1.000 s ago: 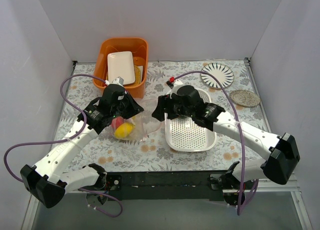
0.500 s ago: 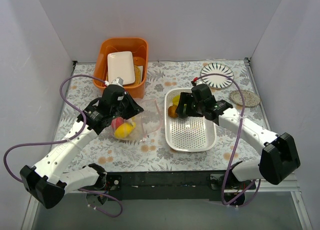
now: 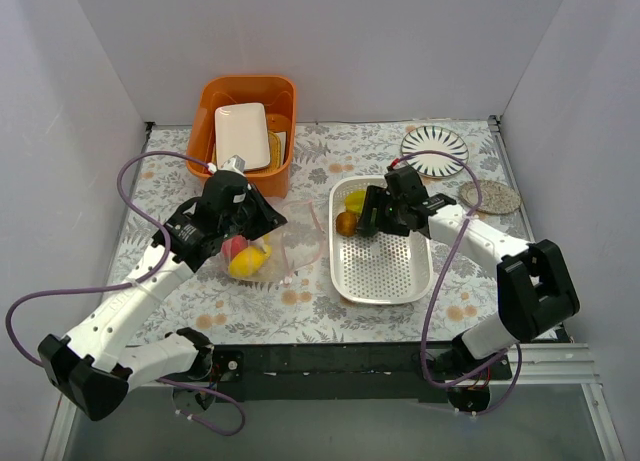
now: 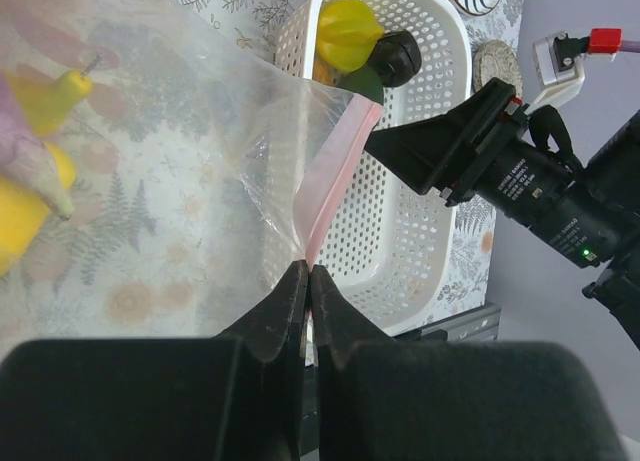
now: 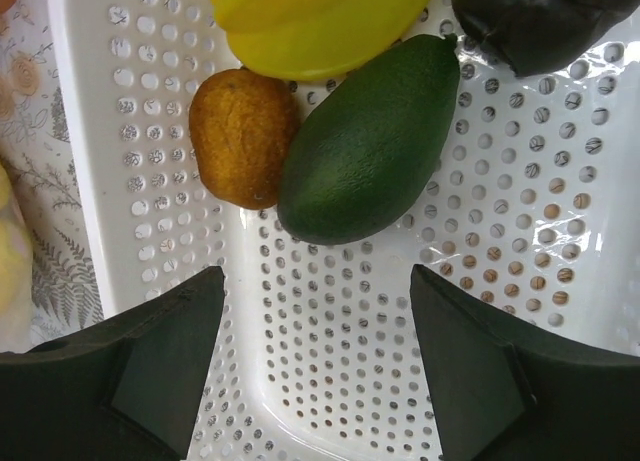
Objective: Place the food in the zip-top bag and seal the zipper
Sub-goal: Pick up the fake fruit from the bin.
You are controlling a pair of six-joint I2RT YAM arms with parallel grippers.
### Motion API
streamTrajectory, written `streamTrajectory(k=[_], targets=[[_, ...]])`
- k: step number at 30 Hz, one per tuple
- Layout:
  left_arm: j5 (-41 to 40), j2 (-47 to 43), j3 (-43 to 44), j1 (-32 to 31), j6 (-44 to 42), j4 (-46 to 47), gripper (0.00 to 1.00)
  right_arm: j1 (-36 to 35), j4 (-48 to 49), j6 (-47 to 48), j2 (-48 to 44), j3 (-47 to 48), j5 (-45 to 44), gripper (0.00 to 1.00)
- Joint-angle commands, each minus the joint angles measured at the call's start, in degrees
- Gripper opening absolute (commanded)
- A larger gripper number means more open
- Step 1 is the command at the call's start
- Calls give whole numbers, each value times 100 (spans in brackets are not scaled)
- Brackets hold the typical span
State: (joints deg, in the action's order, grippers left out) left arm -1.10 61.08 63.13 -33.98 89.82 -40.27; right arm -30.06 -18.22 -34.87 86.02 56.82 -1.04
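The clear zip-top bag lies left of the white basket. A red fruit and a yellow piece sit inside the bag. My left gripper is shut on the bag's pink zipper strip and holds that edge up. My right gripper is open and empty, just above the basket floor. A green piece, a brown piece, a yellow piece and a dark piece lie in front of it.
An orange bin with a white plate stands at the back left. A striped plate and a small speckled dish lie at the back right.
My right arm has moved away from the bag's mouth, to the right and down, over the basket's far end. The left arm and the bag have stayed in place.
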Motion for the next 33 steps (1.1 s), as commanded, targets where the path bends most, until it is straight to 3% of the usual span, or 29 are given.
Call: streamTrajectory(k=[1, 16, 21, 33], targets=[[-118, -228, -20, -30, 27, 28, 0, 71, 231, -37, 213, 339, 7, 82], [-109, -263, -90, -30, 36, 37, 0, 299, -173, 420, 1154, 1121, -168, 79], [-48, -281, -152, -30, 44, 125, 0, 299, -200, 534, 1075, 972, -160, 71], [-30, -228, -152, -30, 27, 107, 0, 291, -165, 833, 812, 506, 34, 73]])
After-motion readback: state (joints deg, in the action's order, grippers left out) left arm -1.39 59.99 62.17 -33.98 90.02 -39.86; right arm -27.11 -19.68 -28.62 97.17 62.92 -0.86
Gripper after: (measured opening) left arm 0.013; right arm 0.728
